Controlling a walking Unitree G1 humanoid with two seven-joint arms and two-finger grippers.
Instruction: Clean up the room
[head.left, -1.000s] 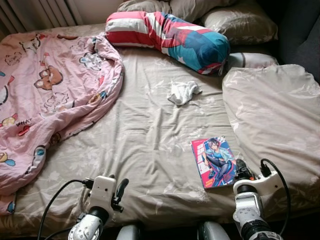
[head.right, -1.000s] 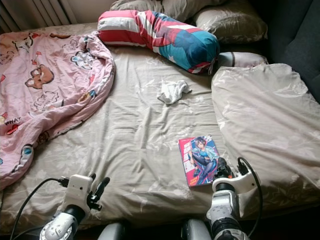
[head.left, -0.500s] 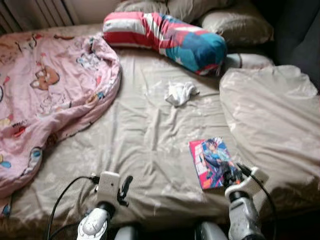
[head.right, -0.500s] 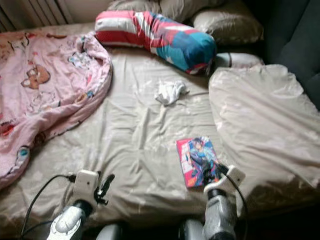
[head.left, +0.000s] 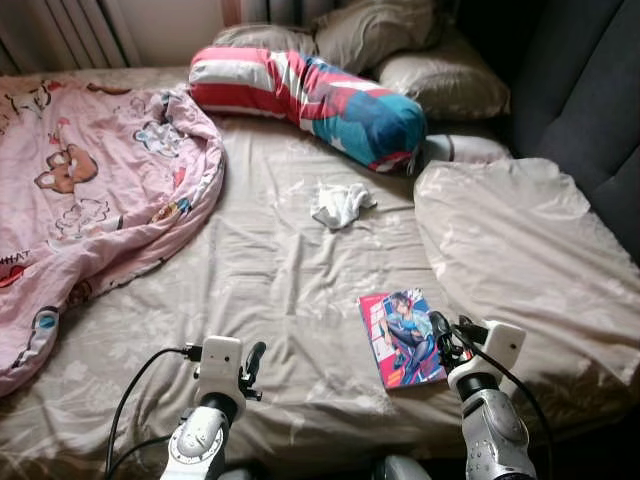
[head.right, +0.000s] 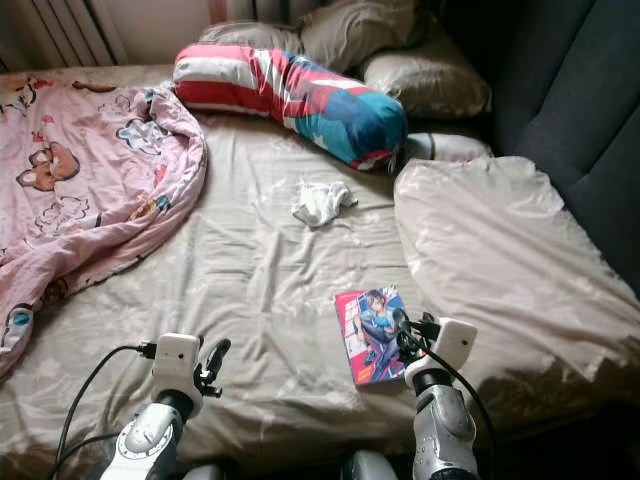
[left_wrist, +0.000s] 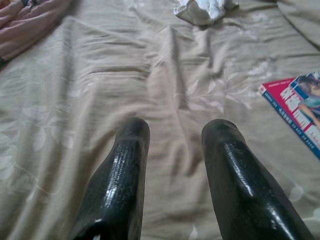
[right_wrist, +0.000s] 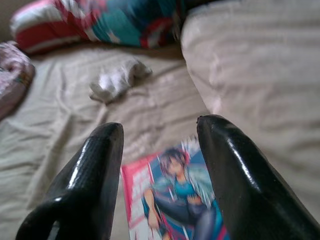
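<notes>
A comic book (head.left: 401, 337) with a pink and blue cover lies flat on the beige bed sheet (head.left: 290, 270) near the front edge. My right gripper (head.left: 440, 332) hovers open well above the book's right side; the book (right_wrist: 175, 200) lies below and between its fingers (right_wrist: 97, 175). My left gripper (head.left: 252, 362) is open over bare sheet at the front left, its fingers (left_wrist: 127, 170) apart. A crumpled white cloth (head.left: 340, 203) lies mid-bed. A pink cartoon blanket (head.left: 90, 190) is heaped on the left.
A long red, white and teal bolster (head.left: 310, 95) lies across the head of the bed, with beige pillows (head.left: 440, 85) behind it. A beige duvet (head.left: 510, 250) covers the right side. A dark headboard or wall (head.left: 590, 100) stands to the right.
The camera has shifted, showing more of the bed's right side. My right gripper has moved from the book's lower right corner to its right edge. The left gripper stays low.
</notes>
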